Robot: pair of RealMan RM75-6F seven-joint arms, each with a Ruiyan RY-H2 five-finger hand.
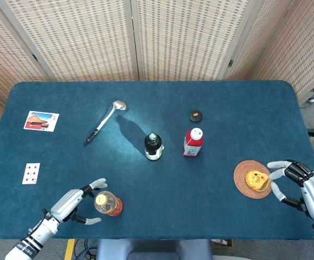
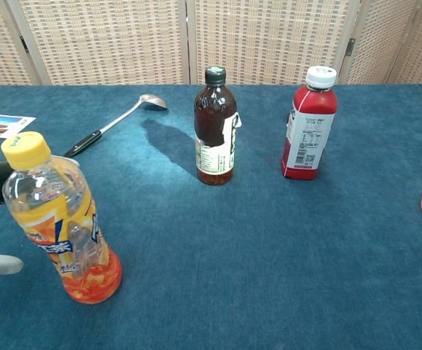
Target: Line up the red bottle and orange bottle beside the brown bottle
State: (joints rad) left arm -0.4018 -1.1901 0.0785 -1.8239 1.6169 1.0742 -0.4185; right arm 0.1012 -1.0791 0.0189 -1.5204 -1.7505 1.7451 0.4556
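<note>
Woven folding screens stand behind the blue felt worktop [image 1: 227,108]. I have my left hand [image 1: 72,203] at the near left, fingers [image 1: 98,184] spread wide around the yellow-capped orange drink bottle [image 2: 57,222], not yet gripping; its label print is too small to read. Mid-worktop, the dark brown glass bottle [image 2: 215,127] has the white-capped red juice bottle [image 2: 310,124] just to its right. My right hand [image 1: 303,184] hovers open beside the round wicker coaster [image 1: 242,179].
</note>
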